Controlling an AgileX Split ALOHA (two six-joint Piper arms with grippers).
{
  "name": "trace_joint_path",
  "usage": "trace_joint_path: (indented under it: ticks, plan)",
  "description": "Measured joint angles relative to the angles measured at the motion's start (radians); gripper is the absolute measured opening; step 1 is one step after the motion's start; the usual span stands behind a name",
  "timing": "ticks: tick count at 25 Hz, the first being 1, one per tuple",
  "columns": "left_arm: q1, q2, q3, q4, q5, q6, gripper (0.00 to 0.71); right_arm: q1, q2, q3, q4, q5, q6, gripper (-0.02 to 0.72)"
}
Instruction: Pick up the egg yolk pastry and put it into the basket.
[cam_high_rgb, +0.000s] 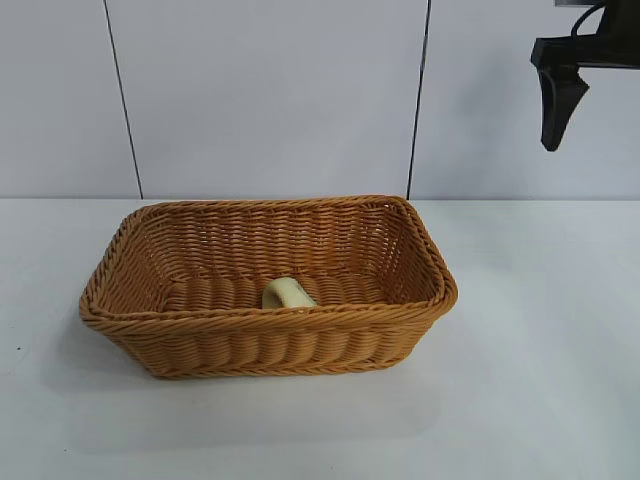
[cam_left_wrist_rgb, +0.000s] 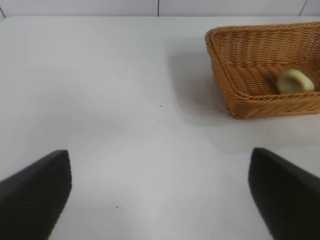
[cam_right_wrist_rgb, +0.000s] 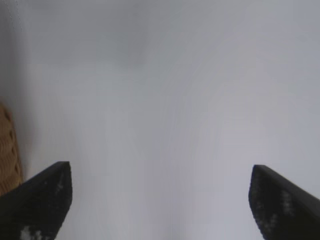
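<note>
Judging near to far, we count the job done: the egg yolk pastry (cam_high_rgb: 287, 293) lies inside the basket (cam_high_rgb: 260, 320), toward six o'clock. At two o'clock, our right hand (cam_high_rgb: 557, 110) hangs open, empty; left hand (cam_left_wrist_rgb: 160, 192) open too.

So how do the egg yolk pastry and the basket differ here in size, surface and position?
The egg yolk pastry is small; the basket is far larger. The pastry is a smooth, matte, pale yellowish lump; the basket is orange-brown woven wicker with a braided rim. The pastry lies inside the basket on its floor, by the wall nearest the exterior camera, while the basket stands on the table. Neither is touched by an end effector.
</note>
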Motion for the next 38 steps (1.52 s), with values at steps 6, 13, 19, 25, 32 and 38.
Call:
trace_joint_path:
  ticks: [6,13,19,25,32,38]
  plan:
    - [0.0,0.0,0.0,0.0,0.0,0.0,0.692,0.0,-0.272,0.276,0.0,-0.001,-0.025,0.687]
    - [0.0,0.0,0.0,0.0,0.0,0.0,0.692,0.0,-0.583,0.617,0.0,-0.129,-0.029,0.687]
    - [0.0,0.0,0.0,0.0,0.0,0.0,0.692,0.0,-0.851,0.8,0.0,-0.194,-0.062,0.687]
    - [0.0,0.0,0.0,0.0,0.0,0.0,0.692,0.0,-1.103,0.81,-0.001,-0.193,-0.062,0.687]
    - [0.0,0.0,0.0,0.0,0.0,0.0,0.692,0.0,-1.38,0.81,-0.007,-0.195,-0.062,0.687]
    - [0.0,0.0,0.0,0.0,0.0,0.0,0.692,0.0,-1.564,0.811,-0.007,-0.194,-0.062,0.687]
